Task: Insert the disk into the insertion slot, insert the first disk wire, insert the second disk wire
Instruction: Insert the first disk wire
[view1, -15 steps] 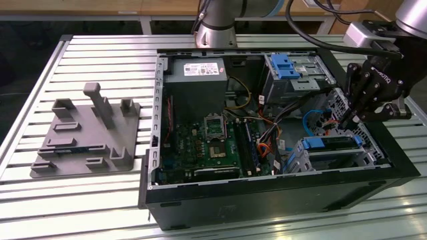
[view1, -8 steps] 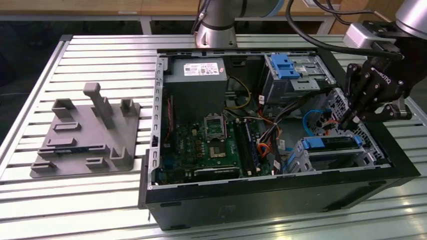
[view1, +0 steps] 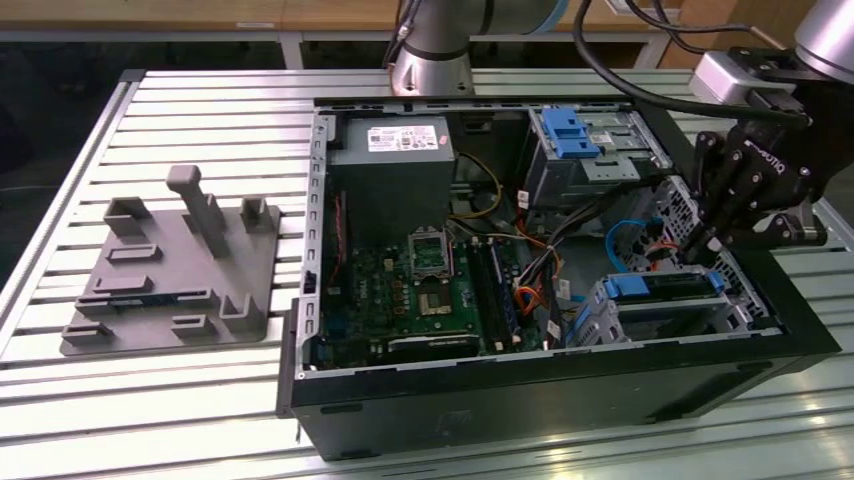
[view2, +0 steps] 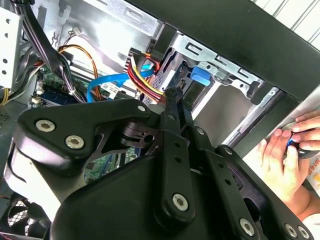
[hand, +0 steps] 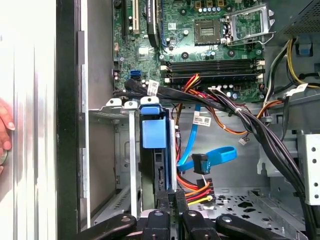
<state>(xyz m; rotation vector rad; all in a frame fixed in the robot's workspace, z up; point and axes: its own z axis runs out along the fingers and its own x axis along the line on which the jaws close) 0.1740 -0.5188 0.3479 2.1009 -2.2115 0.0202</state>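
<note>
Disk (hand: 152, 165) seated in insertion slot (hand: 107, 160) | tool (hand: 173, 194) closed, tips at disk's edge, seemingly pressing it home | first disk wire (hand: 195, 186) unplugged

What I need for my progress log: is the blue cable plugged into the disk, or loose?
Loose: in the first wrist view the second disk wire ends in a dark plug hanging free, apart from the disk.

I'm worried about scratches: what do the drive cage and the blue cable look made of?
The drive cage looks like bare sheet metal, matt grey, judging by its thin folded edges. The blue cable looks plastic-sheathed, smooth and slightly glossy, flexible since it curls in a loop; its core is hidden.
</note>
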